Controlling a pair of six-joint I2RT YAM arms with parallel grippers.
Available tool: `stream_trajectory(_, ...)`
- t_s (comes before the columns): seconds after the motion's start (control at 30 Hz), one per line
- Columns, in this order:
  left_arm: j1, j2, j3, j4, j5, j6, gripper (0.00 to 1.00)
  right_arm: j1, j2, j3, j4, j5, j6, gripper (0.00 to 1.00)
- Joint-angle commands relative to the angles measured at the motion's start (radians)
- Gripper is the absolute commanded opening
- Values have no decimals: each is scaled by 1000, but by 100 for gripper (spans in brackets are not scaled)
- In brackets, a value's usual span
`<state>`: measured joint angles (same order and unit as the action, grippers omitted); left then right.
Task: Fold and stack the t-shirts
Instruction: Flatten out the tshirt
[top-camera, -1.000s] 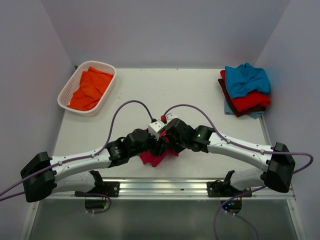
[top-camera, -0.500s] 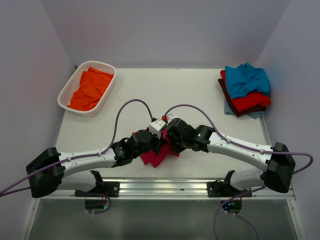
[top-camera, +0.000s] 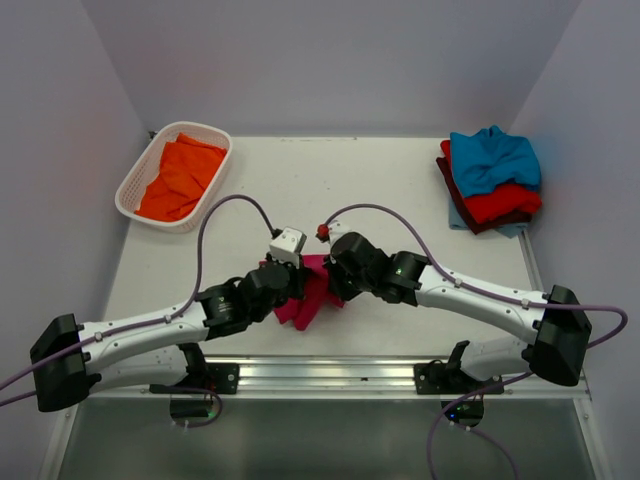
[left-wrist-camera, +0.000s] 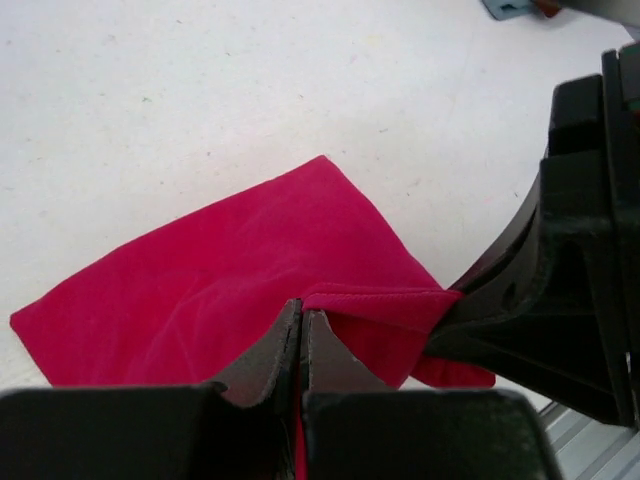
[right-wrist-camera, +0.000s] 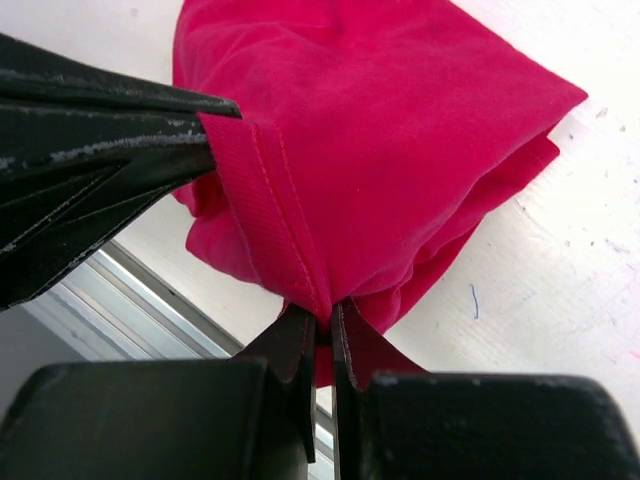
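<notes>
Nearest me, by the rail (top-camera: 330, 371) at the front of the bench (top-camera: 350, 190), both my arms reach in and meet over the pink shirt (top-camera: 310, 300). My left jaws are clenched, pinching a hemmed edge of that shirt with the cloth caught right at the tips. My right jaws are clenched too, biting a thick fold of the same shirt just beside the left pair. A short strip of hem runs between the two pairs. The shirt is bunched into a small folded bundle; most of it lies on the bench, with the gripped edge raised off it.

Further back on the left, the basket (top-camera: 135, 186) sits by the wall with the orange shirt (top-camera: 180, 175) crumpled inside. In the far right corner is a stack: teal shirt (top-camera: 492, 158) on top, red shirt (top-camera: 505, 203) under it, maroon shirt (top-camera: 447, 180) below that, and a sliver of pale blue cloth (top-camera: 457, 219) at the bottom.
</notes>
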<state>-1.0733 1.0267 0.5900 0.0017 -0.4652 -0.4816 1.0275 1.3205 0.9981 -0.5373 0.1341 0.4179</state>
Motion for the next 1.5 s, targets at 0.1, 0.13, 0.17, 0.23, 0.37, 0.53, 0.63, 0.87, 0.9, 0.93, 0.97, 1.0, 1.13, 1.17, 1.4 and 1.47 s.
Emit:
stream_trajectory(0.1,53,-16,103,-232,-360,-101,0,2,-27,-1,-104,13,-27,0)
stream_trajectory(0.13,56,-16,111,-235,-360,-106,0,2,-26,0,-107,15,-25,2)
stream_trajectory(0.17,58,-20,114,-242,-362,-107,0,2,-24,0,-112,16,-27,20)
stream_trajectory(0.23,59,-27,120,-247,-369,-114,0,2,-27,-1,-115,21,-28,51)
stream_trajectory(0.37,64,-48,157,-292,-385,-120,0,2,-35,-9,-119,33,-27,68)
stream_trajectory(0.53,65,-79,212,-330,-401,-109,0,2,-44,-21,-112,48,-27,54)
stream_trajectory(0.63,65,-91,270,-351,-379,-95,0,0,-40,-29,-96,53,-18,45)
stream_trajectory(0.87,65,-74,402,-368,-355,-28,0,-7,138,-55,120,-51,-11,38)
stream_trajectory(0.9,65,-70,415,-371,-352,-23,0,-7,169,-52,146,-68,-13,38)
stream_trajectory(0.93,65,-62,430,-374,-343,-14,0,-9,193,-47,169,-71,-11,38)
stream_trajectory(0.97,65,-60,438,-374,-337,-11,0,-9,219,-26,203,-71,-14,37)
stream_trajectory(1.0,65,-59,447,-378,-326,-3,0,-7,297,8,220,-71,-21,37)
stream_trajectory(1.13,65,-54,453,-381,-314,-2,0,-9,376,85,241,-65,-39,35)
stream_trajectory(1.17,65,-53,455,-393,-316,-5,0,-9,390,118,243,-61,-41,34)
stream_trajectory(1.4,65,-88,433,-408,-316,-26,0,-10,476,169,249,-90,-45,33)
stream_trajectory(1.47,65,-102,426,-411,-325,-29,0,-12,502,159,261,-103,-38,31)
